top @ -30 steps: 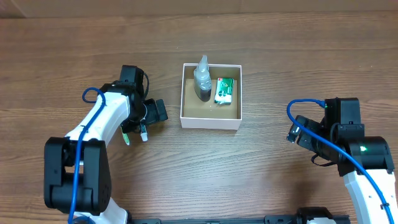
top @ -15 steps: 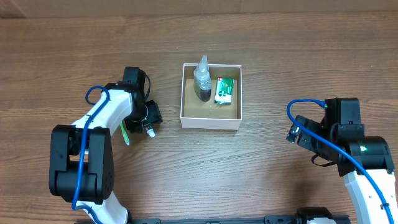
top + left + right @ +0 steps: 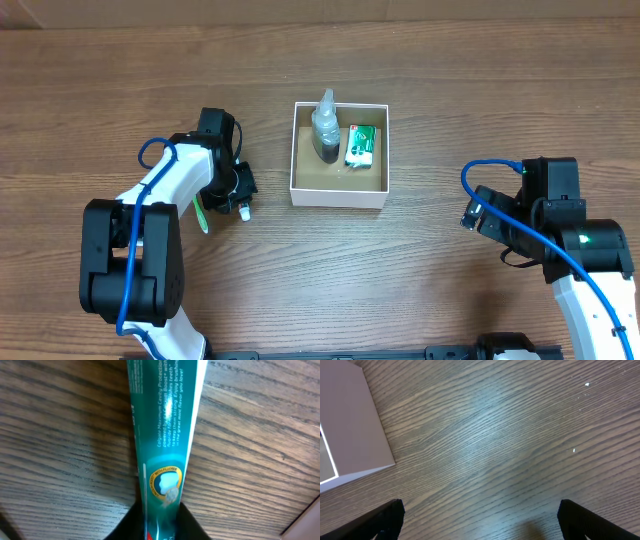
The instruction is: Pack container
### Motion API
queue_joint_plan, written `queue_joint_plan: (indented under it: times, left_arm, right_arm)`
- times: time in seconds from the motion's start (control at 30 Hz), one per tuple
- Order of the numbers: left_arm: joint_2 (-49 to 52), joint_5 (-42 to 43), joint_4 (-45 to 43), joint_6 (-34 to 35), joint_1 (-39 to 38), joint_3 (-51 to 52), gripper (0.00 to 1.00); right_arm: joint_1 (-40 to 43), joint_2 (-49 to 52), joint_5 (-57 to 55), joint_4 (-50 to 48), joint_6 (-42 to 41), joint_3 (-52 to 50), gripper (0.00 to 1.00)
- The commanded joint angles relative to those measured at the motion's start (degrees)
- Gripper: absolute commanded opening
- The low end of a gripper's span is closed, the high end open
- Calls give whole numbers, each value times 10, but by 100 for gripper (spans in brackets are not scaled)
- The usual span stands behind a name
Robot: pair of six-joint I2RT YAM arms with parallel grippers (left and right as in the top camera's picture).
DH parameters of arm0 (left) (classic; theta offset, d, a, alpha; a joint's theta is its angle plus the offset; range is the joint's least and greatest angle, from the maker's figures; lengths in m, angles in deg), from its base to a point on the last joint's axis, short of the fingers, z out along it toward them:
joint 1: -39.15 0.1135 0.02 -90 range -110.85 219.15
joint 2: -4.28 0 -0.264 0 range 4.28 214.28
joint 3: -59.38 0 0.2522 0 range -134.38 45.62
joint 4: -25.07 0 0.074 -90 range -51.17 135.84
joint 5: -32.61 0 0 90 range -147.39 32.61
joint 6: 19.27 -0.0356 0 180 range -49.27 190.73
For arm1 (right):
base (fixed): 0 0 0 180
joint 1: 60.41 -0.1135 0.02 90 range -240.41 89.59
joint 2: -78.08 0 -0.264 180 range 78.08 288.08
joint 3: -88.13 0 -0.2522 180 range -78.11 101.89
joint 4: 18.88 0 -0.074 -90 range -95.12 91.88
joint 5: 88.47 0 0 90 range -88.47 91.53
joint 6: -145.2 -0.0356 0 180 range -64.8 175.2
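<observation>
Teal Colgate toothpaste tube (image 3: 165, 435), printed "Colgate Maximum Cavity Protection", pinched in left gripper (image 3: 159, 529), left of the container (image 3: 338, 196). Inside the container, clear bottle (image 3: 325, 128) beside green packet (image 3: 360, 146), writing too small to read. Right gripper (image 3: 480, 520) spread wide, well right of the container.

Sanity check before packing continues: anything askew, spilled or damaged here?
Nothing spilled or damaged. The square white-walled container holds a clear bottle of dark liquid and a green packet, both inside its walls. The teal toothpaste tube and a slim green item are outside, the tube pinched in the left end effector over the wooden table.
</observation>
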Motion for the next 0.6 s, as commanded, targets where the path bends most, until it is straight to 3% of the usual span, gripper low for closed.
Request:
queue_joint_plan:
  times: [0.0,0.13,0.23,0.33,0.4,0.57]
  left_arm:
    - [13,-7,29,2,2,-35,4]
    - [-7,-50,120,-8,-16,-143,4]
    - [-61,-95,166,-37,-75,-236,4]
    - [-109,-118,154,-102,-156,-281,4]
    - [-127,-144,121,-193,-233,-284,4]
    - [-83,-154,87,-285,-319,-276,4]
  right_arm:
    - [2,0,-1,-3,2,-5,100]
    - [2,0,-1,-3,2,-5,100]
    - [2,0,-1,-4,2,-5,100]
    - [2,0,-1,-5,2,-5,100]
    - [2,0,-1,-6,2,-5,100]
    - [2,0,-1,-6,2,-5,100]
